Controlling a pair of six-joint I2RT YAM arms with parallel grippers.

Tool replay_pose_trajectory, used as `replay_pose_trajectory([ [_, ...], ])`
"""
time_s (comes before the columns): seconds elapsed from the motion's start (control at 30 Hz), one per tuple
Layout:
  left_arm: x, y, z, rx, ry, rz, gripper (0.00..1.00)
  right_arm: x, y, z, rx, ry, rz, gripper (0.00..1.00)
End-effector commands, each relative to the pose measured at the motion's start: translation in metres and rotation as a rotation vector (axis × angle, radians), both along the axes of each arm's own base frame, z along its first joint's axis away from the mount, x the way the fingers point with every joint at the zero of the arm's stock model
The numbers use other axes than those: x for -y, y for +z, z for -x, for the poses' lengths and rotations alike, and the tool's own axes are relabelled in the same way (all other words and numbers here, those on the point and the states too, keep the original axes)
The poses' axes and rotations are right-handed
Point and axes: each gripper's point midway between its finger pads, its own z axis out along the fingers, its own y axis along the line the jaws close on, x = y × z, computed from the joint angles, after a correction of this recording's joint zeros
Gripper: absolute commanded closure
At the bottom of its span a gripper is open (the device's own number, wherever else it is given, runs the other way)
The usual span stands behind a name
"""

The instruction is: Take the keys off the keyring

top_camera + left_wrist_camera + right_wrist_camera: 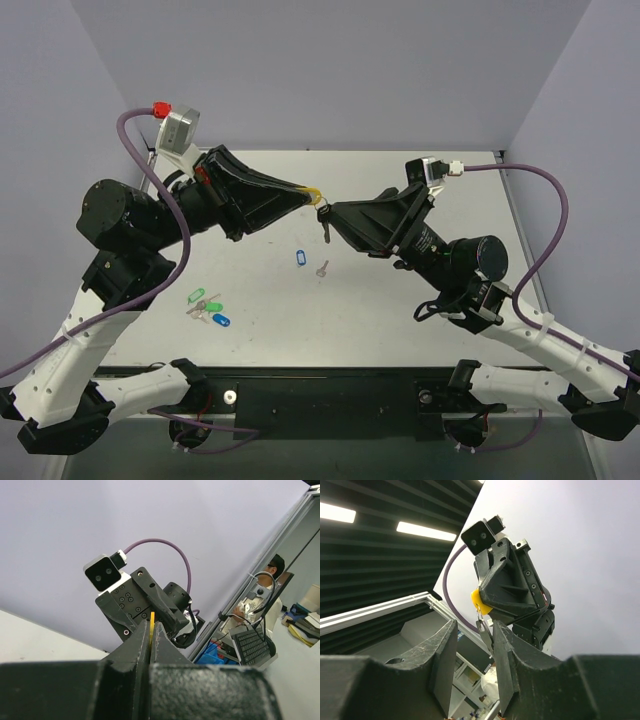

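My left gripper (303,193) is shut on the yellow keyring tag (316,191) and holds it in the air over the table. In the left wrist view the tag's thin yellow edge (151,621) pokes out between the closed fingers of the left gripper (151,630). A silver key (324,226) hangs from the tag's ring. My right gripper (334,216) is open, facing the left one, with its tips around that key. In the right wrist view the key (486,634) hangs between the open fingers of the right gripper (474,629), close to the right finger (504,645), below the tag (480,602).
A loose silver key (322,268) and a blue tag (301,258) lie on the white table (400,320) under the grippers. A cluster of green and blue tags with keys (206,306) lies at the front left. Grey walls enclose the table.
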Motion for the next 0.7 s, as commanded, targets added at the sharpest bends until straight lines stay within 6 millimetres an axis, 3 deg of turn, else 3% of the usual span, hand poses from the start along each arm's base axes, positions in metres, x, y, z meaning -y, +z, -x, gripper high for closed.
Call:
replay_pose_trajectory([
  [0.0,-0.008,0.010,-0.001,0.022,0.043,0.032,1.00,0.018,0.031,0.014,0.069,0.003,-0.103,0.70],
  [0.67,-0.012,0.005,0.001,0.023,0.057,0.032,1.00,0.001,0.018,0.004,0.046,-0.003,-0.057,0.79],
])
